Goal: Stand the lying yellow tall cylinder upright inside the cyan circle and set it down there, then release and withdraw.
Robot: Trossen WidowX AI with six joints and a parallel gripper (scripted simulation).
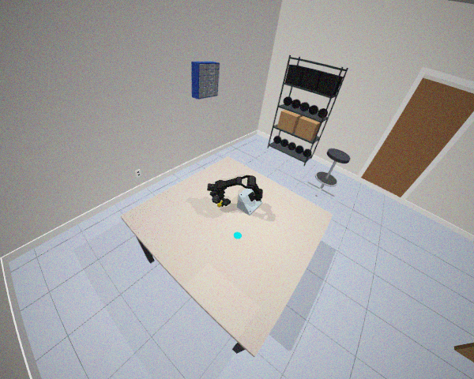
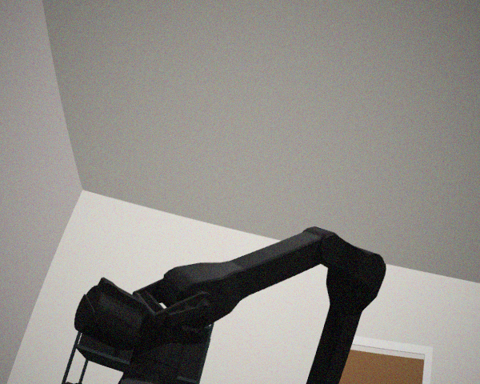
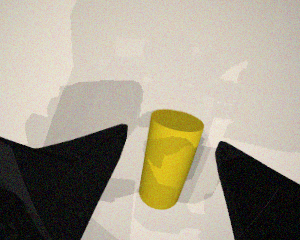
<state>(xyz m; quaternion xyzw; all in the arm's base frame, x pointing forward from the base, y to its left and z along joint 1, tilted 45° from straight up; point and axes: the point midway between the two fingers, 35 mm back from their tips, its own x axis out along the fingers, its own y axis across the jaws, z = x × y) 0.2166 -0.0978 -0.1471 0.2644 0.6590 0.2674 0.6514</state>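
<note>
The yellow tall cylinder [image 1: 220,204] [image 3: 171,162] lies on the table by the arm's gripper. In the wrist view it appears between the two black fingers, one end face visible, with a gap on each side. My gripper [image 1: 221,202] [image 3: 173,139] is open around the cylinder and does not grip it. The cyan circle [image 1: 237,235] is a flat disc on the table, nearer the camera than the cylinder in the top view. The exterior view shows only part of the arm; the fingertips and the cylinder are not visible there.
A pale angular block [image 1: 243,204] stands on the table [image 1: 229,277] beside the cylinder, under the arm [image 1: 230,181] [image 2: 273,256]. Behind the table are a shelf rack [image 1: 299,129] and a stool [image 1: 337,155] on the floor.
</note>
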